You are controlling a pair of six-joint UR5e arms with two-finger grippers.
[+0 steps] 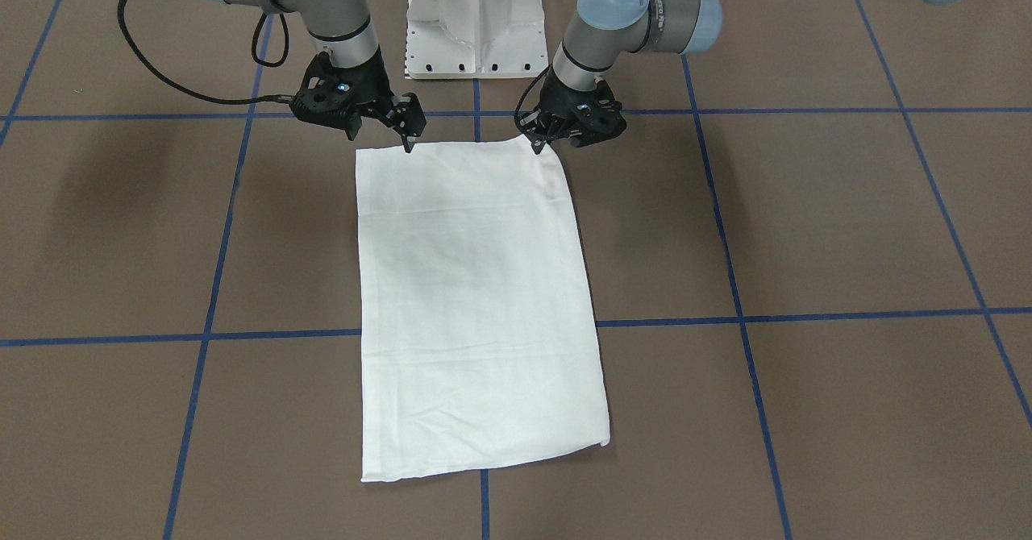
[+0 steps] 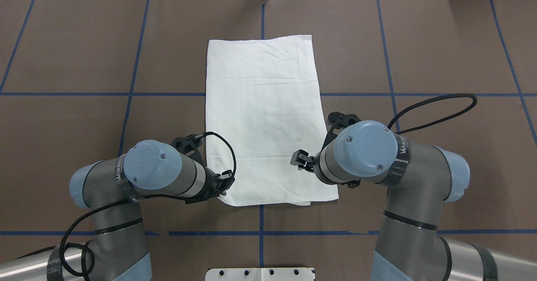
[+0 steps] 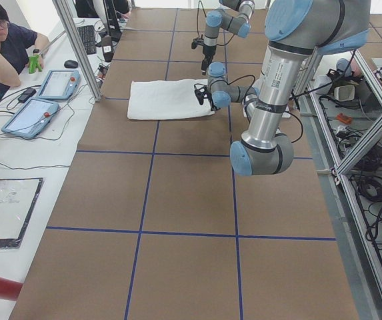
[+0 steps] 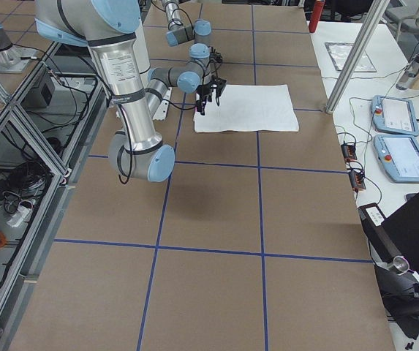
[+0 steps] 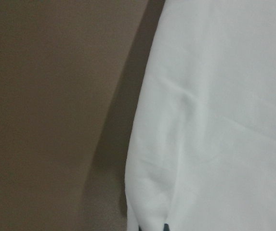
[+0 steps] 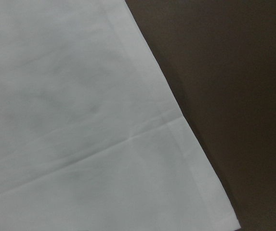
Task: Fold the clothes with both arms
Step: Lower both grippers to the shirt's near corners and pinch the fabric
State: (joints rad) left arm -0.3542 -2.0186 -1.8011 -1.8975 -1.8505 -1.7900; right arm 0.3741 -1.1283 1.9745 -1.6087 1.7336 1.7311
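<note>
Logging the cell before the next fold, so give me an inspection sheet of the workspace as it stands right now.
Surface: brown table with a blue tape grid.
Job's things: white rectangular cloth, spread out, lying flat.
Clutter: nothing seen on the table.
End effectors: left end effector at one robot-side cloth corner, gripping it; right end effector at the other, open.
Cables: black cable loops off the right arm, clear of the cloth.
Surroundings: seated person beside a bench with tablets.

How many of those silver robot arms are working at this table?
2. Both reach the robot-side edge of the spread-out white cloth: the left silver-grey tubular arm at one end, the right arm at the other. None seems hidden.
</note>
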